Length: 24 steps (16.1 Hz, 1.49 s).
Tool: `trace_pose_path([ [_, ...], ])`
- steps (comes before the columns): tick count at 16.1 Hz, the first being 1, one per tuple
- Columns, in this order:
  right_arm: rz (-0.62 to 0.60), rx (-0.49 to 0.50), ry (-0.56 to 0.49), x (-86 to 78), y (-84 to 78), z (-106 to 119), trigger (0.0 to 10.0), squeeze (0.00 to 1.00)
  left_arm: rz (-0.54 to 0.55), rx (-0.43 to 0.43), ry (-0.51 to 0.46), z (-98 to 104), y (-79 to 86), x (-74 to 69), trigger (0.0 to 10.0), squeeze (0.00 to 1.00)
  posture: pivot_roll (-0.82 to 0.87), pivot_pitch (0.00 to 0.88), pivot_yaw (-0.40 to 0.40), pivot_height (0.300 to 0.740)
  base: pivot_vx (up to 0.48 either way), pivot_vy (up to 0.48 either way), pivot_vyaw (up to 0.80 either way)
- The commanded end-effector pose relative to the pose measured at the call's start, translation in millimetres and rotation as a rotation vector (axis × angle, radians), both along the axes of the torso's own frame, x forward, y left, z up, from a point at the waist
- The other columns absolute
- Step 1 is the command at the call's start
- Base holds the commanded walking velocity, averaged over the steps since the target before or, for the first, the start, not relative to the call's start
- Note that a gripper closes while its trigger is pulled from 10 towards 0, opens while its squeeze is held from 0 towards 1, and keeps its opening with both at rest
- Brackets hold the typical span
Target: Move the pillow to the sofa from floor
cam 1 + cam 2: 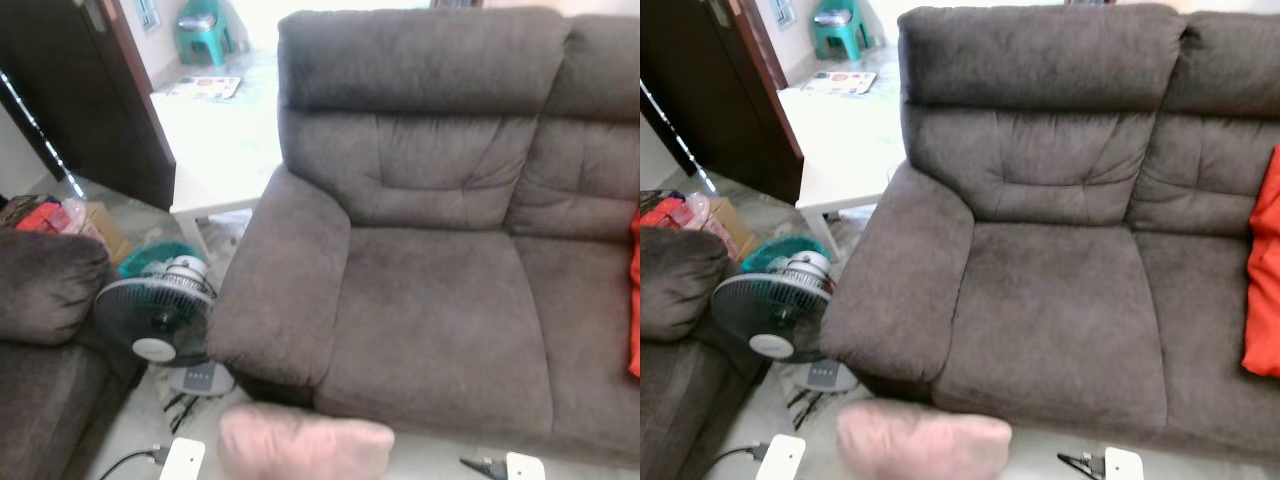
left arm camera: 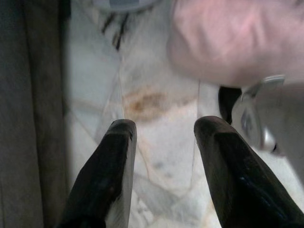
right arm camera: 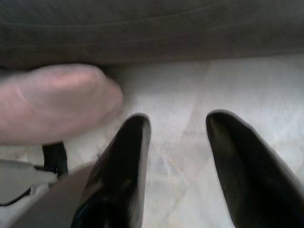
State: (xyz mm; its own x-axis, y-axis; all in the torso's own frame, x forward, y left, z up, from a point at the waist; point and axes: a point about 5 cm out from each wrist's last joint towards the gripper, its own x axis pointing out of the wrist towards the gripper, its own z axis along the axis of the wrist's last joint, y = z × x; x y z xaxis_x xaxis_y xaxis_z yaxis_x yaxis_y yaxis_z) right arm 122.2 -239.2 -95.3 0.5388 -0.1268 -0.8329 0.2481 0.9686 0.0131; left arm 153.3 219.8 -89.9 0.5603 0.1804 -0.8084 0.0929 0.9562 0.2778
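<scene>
Sofa (image 1: 440,300) left seat cushion is bare, open from the front edge to the backrest. Red cushion (image 1: 1265,280) sits at the far right of the neighbouring seat, well apart from the left seat. Sofa armrest (image 1: 285,290) bounds the left side. Pink pillow (image 1: 305,445) lies on the floor (image 2: 161,142) just in front of the sofa base, below the armrest corner. Left pincer (image 2: 164,128) and right pincer (image 3: 178,128) both have fingers spread over bare tile, one on each side of the pillow. Left of the pillow: standing fan (image 1: 160,320) with cables by its base, then a second sofa (image 1: 45,330). White counter (image 1: 215,150) behind the fan.
</scene>
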Motion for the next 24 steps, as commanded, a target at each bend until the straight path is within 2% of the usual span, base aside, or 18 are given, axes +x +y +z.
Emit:
trace_pose_path([
  [1,0.006,0.017,0.008,-3.9,4.3,-2.2,10.0,0.0,-0.001,0.017,0.016,-1.1,4.3,-5.0,10.0,0.0,0.11,0.06,-0.004,0.74,0.0,0.0,0.0],
  [6,0.041,-0.011,0.016,-8.2,-7.1,-0.1,10.0,0.0,0.002,0.02,0.015,-0.9,4.9,-4.8,10.0,0.0,0.12,0.06,-0.006,0.74,0.0,0.0,0.0],
  [8,0.043,-0.023,0.019,-6.8,-10.7,1.2,10.0,0.0,0.003,0.02,0.017,-0.9,5.7,-5.2,10.0,0.0,0.12,0.061,-0.006,0.74,0.0,0.0,0.64],
  [11,0.043,-0.013,0.018,0.2,-3.5,0.7,10.0,0.0,0.007,0.021,0.02,-0.8,7.5,-5.9,10.0,0.0,0.12,0.062,-0.008,0.74,0.0,0.0,0.8],
  [16,0.036,-0.004,0.018,1.8,1.9,-0.3,10.0,0.0,0.008,0.02,0.022,-0.7,7.9,-5.4,10.0,0.0,0.12,0.062,-0.007,0.74,0.0,0.0,0.76],
  [19,0.021,0.014,0.011,1.1,4.7,-1.1,10.0,0.0,0.009,0.018,0.021,-0.8,7.9,-6.0,10.0,0.0,0.12,0.061,-0.007,0.74,0.0,0.0,0.0],
  [22,0.012,0.024,0.013,-7.2,6.0,-3.4,10.0,0.0,0.012,0.021,0.019,-0.9,9.3,-7.3,10.0,0.0,0.12,0.062,-0.007,0.74,0.0,0.0,0.0],
  [24,0.0,0.024,0.008,-16.1,-0.9,-3.4,10.0,0.0,0.003,0.036,-0.062,5.3,11.0,2.8,10.0,0.0,0.11,0.064,-0.007,0.74,0.0,0.0,0.0],
])
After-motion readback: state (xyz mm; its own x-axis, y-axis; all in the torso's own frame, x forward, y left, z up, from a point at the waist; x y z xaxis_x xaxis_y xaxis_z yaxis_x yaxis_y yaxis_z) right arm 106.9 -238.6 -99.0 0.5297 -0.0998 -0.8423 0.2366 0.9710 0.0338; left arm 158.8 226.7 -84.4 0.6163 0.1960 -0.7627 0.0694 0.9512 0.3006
